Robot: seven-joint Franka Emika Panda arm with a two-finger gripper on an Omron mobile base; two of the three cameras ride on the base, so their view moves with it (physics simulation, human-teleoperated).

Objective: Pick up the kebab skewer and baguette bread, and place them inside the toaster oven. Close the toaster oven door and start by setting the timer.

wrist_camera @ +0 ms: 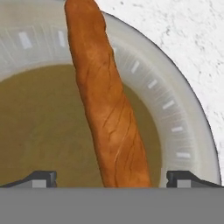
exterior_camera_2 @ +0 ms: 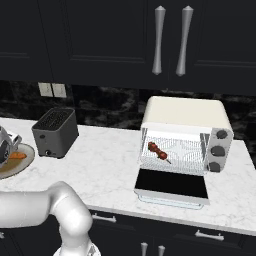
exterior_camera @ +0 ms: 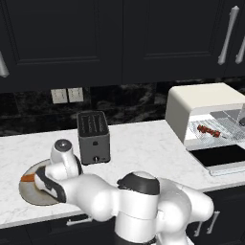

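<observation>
The baguette bread [wrist_camera: 107, 100] lies on a round plate [wrist_camera: 186, 131] with a brown middle, at the left end of the counter. My gripper [wrist_camera: 113, 180] hangs open just over it, one fingertip on each side of the loaf's middle, not touching it. An orange tip of the baguette bread [exterior_camera: 27, 178] sticks out from under my hand. At the right stands the toaster oven [exterior_camera_2: 185, 117], and the toaster oven door [exterior_camera_2: 172, 186] is folded down flat. The kebab skewer [exterior_camera_2: 157, 151] rests on the wire rack inside.
A dark-grey slot toaster [exterior_camera: 93, 137] stands on the white marble counter between the plate [exterior_camera: 28, 191] and the oven. The oven's knobs [exterior_camera_2: 218, 150] are on its right front. Dark cabinets hang above, and the counter's front edge runs just below the plate.
</observation>
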